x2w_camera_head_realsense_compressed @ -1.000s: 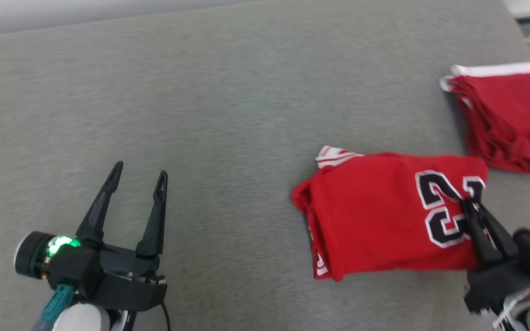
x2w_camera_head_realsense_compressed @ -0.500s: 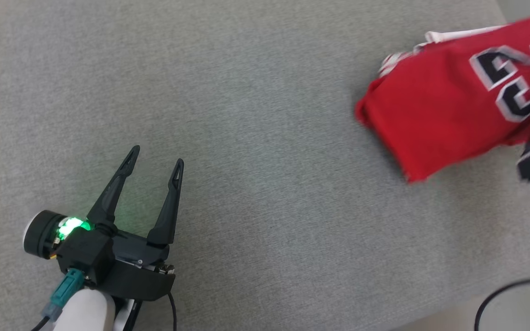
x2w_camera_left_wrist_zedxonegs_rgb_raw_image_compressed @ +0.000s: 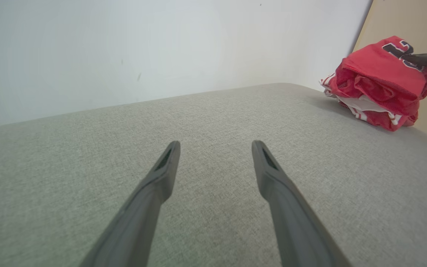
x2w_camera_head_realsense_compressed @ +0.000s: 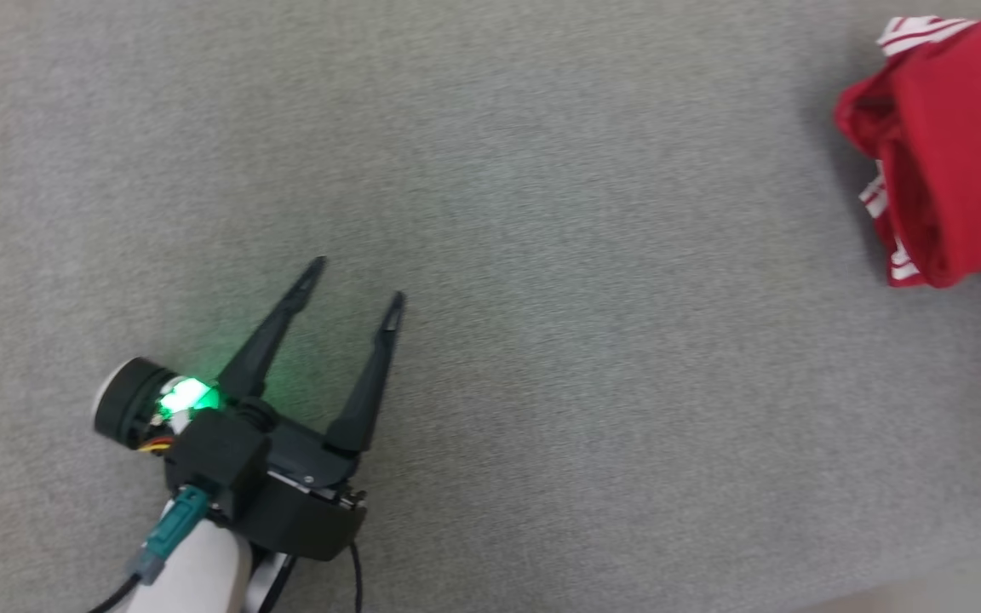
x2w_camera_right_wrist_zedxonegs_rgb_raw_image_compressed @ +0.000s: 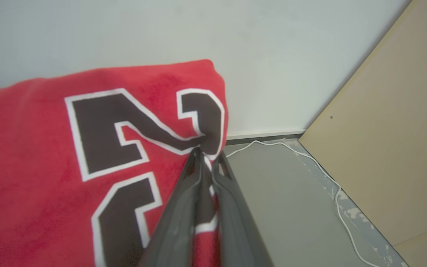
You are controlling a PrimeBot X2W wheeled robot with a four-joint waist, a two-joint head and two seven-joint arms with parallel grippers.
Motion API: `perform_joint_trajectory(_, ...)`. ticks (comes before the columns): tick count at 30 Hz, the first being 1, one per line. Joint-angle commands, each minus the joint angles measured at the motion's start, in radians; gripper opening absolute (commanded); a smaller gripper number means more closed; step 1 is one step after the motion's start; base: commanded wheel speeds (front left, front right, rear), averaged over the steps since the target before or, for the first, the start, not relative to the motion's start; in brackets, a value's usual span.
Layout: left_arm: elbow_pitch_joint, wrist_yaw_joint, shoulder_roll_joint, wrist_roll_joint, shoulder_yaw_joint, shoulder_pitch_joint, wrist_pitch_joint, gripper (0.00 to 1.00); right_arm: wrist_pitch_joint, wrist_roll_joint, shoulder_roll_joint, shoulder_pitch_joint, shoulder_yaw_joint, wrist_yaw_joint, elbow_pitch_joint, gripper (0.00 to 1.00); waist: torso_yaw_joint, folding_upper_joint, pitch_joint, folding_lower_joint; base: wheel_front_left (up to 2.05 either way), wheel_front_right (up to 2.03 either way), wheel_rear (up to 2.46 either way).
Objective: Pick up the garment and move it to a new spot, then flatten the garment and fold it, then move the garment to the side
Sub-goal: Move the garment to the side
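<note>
Rightward, right tool (x2w_camera_right_wrist_zedxonegs_rgb_raw_image_compressed: 208, 155) clamps red garment (x2w_camera_right_wrist_zedxonegs_rgb_raw_image_compressed: 32, 167) near a white cable (x2w_camera_right_wrist_zedxonegs_rgb_raw_image_compressed: 258, 141); left tool (x2w_camera_head_realsense_compressed: 357, 279) gapes over grey padding (x2w_camera_head_realsense_compressed: 584, 255).

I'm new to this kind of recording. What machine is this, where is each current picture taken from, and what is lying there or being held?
This is a wheeled robot with two arms, each ending in a two-fingered gripper. One picture looks down from a camera on its head. The other two come from cameras on the left and right wrists, looking along each gripper's fingers. The left gripper is open and empty, with a grey fabric surface beneath it. The right gripper is shut on a folded red garment with dark numerals, pinching it near one edge. In the head view the garment sits at the far right.
</note>
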Motion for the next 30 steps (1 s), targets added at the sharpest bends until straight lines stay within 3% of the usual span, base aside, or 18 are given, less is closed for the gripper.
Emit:
perform_joint_trajectory(1,-0.005,-0.005,0.001,0.004,-0.012,-0.013,0.002,1.0,-0.009,-0.012,-0.014,-0.018,0.006,-0.001,0.036,0.0,0.03,-0.0002,0.022,-0.0001,0.0,0.0,0.0)
perform_joint_trajectory(2,-0.006,-0.008,-0.001,0.006,-0.021,-0.019,0.004,1.0,-0.009,-0.009,-0.017,-0.026,-0.002,-0.001,0.066,0.02,0.037,-0.0002,0.026,-0.0001,0.0,0.0,0.0)
perform_joint_trajectory(3,-0.008,-0.01,-0.002,0.008,-0.026,-0.024,0.003,1.0,-0.003,-0.007,-0.015,-0.027,0.001,-0.001,0.094,0.55,0.042,-0.0002,0.028,-0.0001,0.0,0.0,0.0)
perform_joint_trajectory(4,-0.009,-0.012,-0.004,0.009,-0.033,-0.027,0.004,1.0,-0.008,-0.005,-0.015,-0.034,-0.001,-0.001,0.115,1.0,0.047,-0.0002,0.03,-0.0001,0.0,0.0,0.0)
perform_joint_trajectory(11,-0.006,-0.006,-0.007,-0.002,-0.043,-0.033,-0.006,1.0,-0.031,-0.01,-0.007,-0.049,-0.046,-0.001,0.25,1.0,0.068,-0.0002,0.017,-0.0001,0.0,0.0,0.0)
perform_joint_trajectory(16,0.008,0.014,-0.006,-0.025,-0.019,-0.015,-0.019,1.0,-0.046,0.003,0.012,-0.017,-0.135,-0.001,0.251,1.0,0.076,-0.0002,-0.017,-0.0001,0.0,0.0,0.0)
perform_joint_trajectory(20,0.014,0.04,-0.002,-0.039,0.015,0.011,-0.031,1.0,-0.045,-0.025,0.052,0.068,-0.261,-0.001,0.103,1.0,0.081,-0.0002,-0.056,-0.0001,0.0,0.0,0.0)
perform_joint_trajectory(24,0.016,0.07,0.009,-0.06,0.062,0.043,-0.042,1.0,-0.046,-0.1,0.143,0.182,-0.369,-0.001,-0.1,1.0,0.089,-0.0002,-0.104,-0.0001,0.0,0.0,0.0)
perform_joint_trajectory(30,0.013,0.1,0.018,-0.092,0.118,0.094,-0.051,1.0,-0.046,-0.212,0.295,0.352,-0.387,-0.001,-0.41,1.0,0.115,-0.0002,-0.18,-0.0001,0.0,0.0,0.0)
